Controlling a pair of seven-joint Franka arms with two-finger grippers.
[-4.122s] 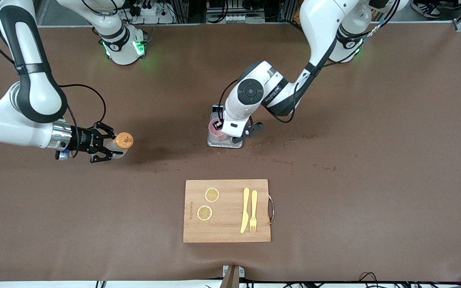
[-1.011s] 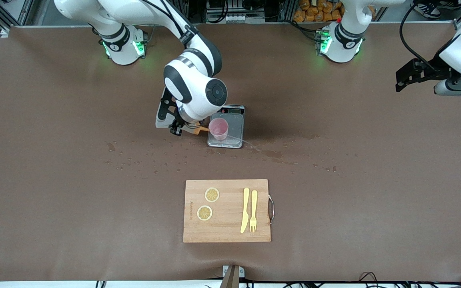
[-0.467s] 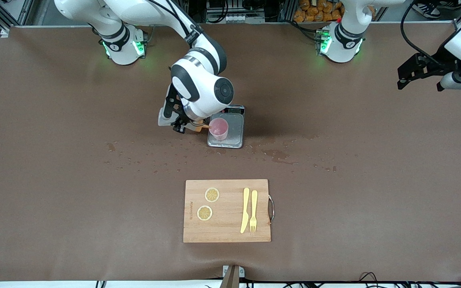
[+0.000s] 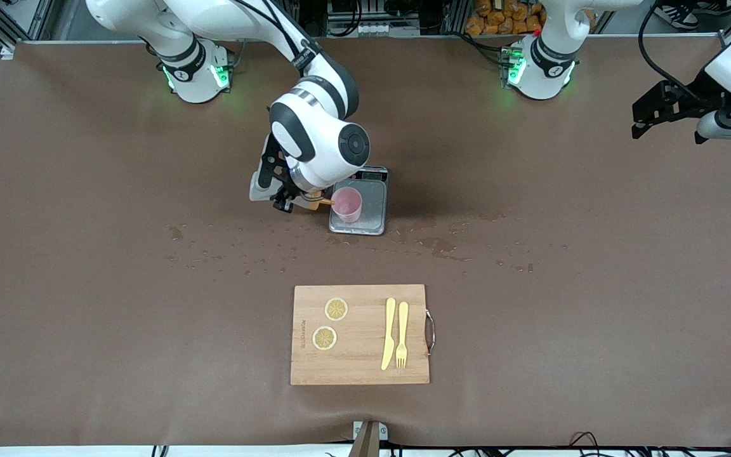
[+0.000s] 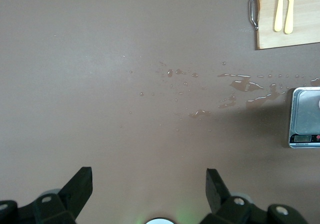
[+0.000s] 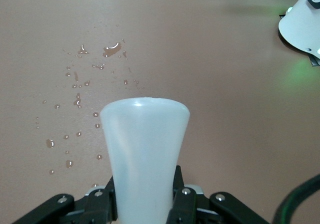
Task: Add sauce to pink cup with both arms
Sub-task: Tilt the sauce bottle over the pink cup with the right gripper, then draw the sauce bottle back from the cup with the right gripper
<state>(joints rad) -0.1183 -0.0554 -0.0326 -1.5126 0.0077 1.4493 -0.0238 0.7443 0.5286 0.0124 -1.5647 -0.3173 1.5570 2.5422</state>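
Right gripper (image 4: 299,202) clamped on the sauce bottle (image 6: 145,154), tipped sideways, orange nozzle at the rim of the pink cup (image 4: 347,204). Cup stands upright on a small scale (image 4: 372,209) mid-bench, toward the robots' edge. Left gripper (image 5: 149,194) jaws wide apart, holding nothing, waiting above the bench's edge at the left arm's end. Droplets (image 4: 213,257) scattered on the bench (image 4: 594,285).

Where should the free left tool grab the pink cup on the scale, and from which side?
Grip the pink cup across its upper wall just under the rim, coming in level from the left arm's end of the table. It stands upright on the scale, tapered and handleless, and the sauce nozzle in the right tool occupies the rim toward the right arm's end. The left tool is open.
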